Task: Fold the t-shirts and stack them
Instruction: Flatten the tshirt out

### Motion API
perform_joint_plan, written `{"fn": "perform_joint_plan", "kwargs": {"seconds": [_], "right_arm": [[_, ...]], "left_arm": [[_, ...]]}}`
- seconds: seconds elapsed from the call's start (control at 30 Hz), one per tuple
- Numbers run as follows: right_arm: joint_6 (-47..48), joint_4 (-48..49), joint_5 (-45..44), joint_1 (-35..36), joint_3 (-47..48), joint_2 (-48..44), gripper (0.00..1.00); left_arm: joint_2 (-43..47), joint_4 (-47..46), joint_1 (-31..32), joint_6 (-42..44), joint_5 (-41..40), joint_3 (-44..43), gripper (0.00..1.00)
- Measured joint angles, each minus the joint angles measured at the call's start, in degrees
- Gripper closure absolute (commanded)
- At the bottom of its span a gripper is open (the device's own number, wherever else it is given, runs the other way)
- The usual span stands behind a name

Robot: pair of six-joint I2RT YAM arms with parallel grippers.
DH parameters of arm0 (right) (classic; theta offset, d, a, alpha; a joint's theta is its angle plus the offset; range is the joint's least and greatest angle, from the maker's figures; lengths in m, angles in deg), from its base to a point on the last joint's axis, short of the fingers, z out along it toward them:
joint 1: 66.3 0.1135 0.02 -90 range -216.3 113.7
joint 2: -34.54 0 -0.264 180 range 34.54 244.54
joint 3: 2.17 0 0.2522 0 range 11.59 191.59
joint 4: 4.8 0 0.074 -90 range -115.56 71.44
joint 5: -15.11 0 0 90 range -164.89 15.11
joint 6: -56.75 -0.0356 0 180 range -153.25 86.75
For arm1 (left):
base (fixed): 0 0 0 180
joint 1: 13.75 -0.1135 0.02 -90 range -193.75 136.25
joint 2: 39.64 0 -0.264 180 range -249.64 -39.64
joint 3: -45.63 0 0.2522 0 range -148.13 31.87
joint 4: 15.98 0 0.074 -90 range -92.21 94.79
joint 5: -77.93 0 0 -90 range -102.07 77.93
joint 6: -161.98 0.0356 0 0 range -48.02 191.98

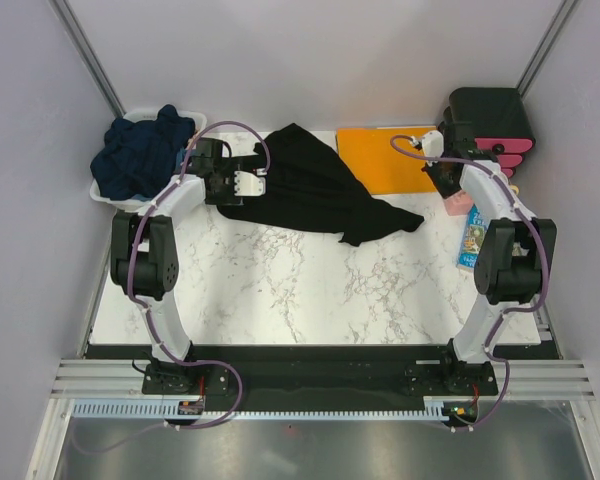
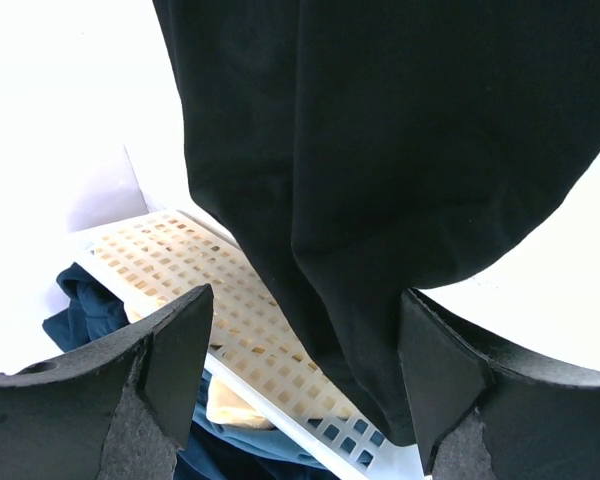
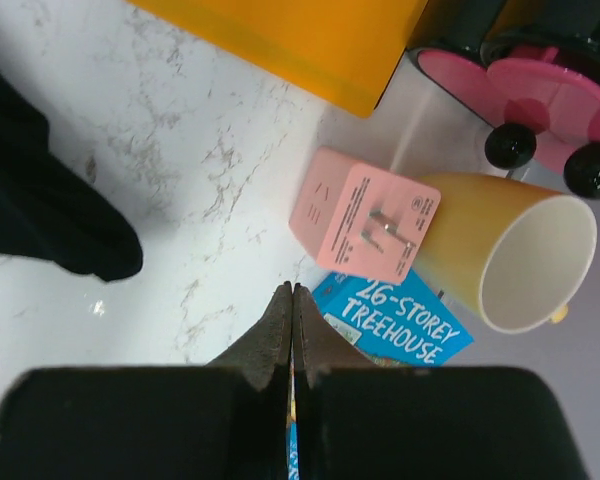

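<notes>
Left arm (image 1: 165, 215): up from its base, elbow bent out left of the black t-shirt (image 1: 310, 190), forearm reaching in toward the cloth's left edge.

Left gripper (image 2: 302, 320): at that left edge, jaws spread wide, dark fingers (image 2: 170, 350) on either side of a hanging fold, with a clear gap on the left-hand side.

Right arm (image 1: 505, 250): elbow folded well to the right of the t-shirt, forearm angled back and inward.

Right gripper (image 3: 293, 300): pointing down, apart from the t-shirt's right tip, jaws pressed flat together, nothing between them.

Overhead wide; wrists close; all share black t-shirt (image 1: 310, 185).
</notes>
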Motion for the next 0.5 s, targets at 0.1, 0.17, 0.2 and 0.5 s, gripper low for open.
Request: {"fn": "perform_joint_plan", "kwargs": {"seconds": [0.1, 0.17, 0.2, 0.5], "right_arm": [[0.37, -0.33, 0.68, 0.15, -3.30, -4.09, 1.00], [0.63, -0.85, 0.66, 0.07, -5.95, -5.92, 1.00], [0.81, -1.09, 0.63, 0.07, -7.23, -6.45, 1.00], [0.81, -1.86, -0.79, -0.83, -12.83, -6.75, 1.00]], "left_arm": [[0.02, 0.00, 0.22, -0.02, 0.11, 0.00, 0.21], [0.02, 0.00, 0.26, -0.07, 0.11, 0.00, 0.21], [0.04, 0.00, 0.26, -0.09, 0.11, 0.00, 0.21], [0.48, 0.00, 0.26, -0.24, 0.11, 0.00, 0.21]]}}
